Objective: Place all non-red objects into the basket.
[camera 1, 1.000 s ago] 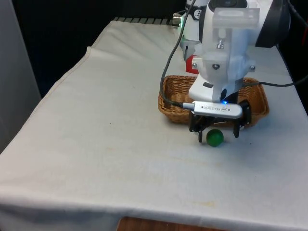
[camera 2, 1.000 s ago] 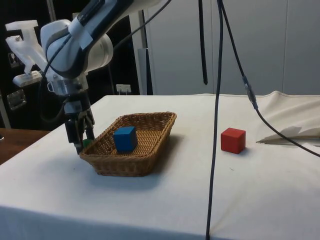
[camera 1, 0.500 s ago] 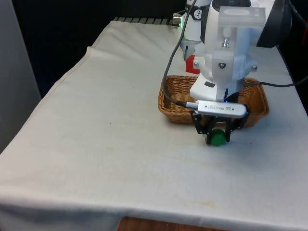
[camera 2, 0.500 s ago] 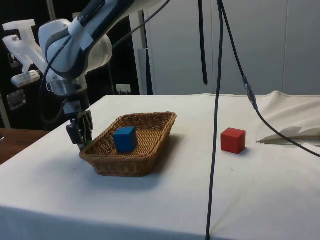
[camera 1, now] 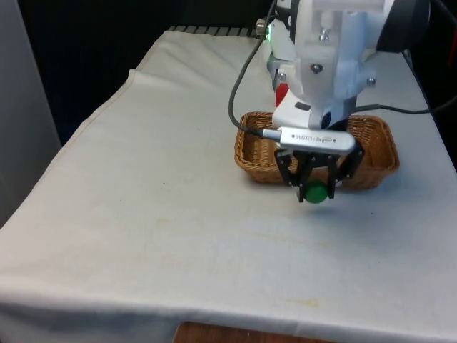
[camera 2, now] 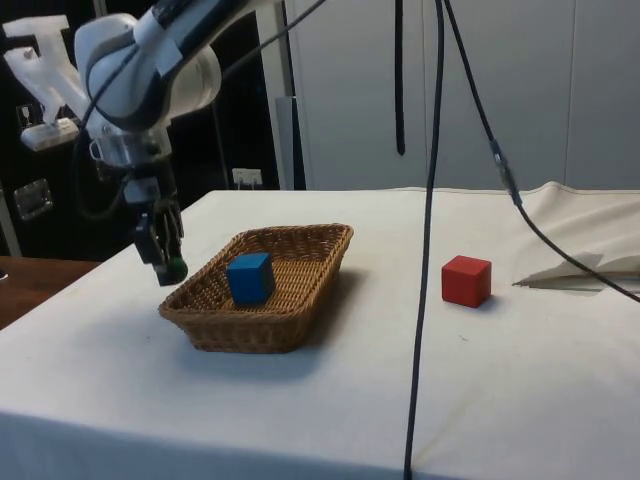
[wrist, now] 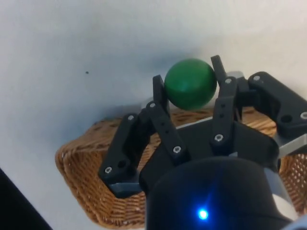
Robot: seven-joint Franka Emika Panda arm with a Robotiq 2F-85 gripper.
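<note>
The tool (camera 1: 315, 187) grips the green ball (camera 1: 315, 191) between its fingertips (clear of the bench (camera 1: 157, 214)), just beside the basket (camera 1: 251, 146).

White cloth (camera 2: 330, 400) spreads beneath the fingers (camera 2: 160, 236); a black cable (camera 2: 431, 200) hangs well apart from them (over bare cloth).

One green ball (camera 1: 315, 191), one blue cube (camera 2: 249, 277), one red cube (camera 2: 466, 280) and one wicker basket (camera 2: 300, 300) are present. That makes four things in all: two cubes, one ball and one basket.
</note>
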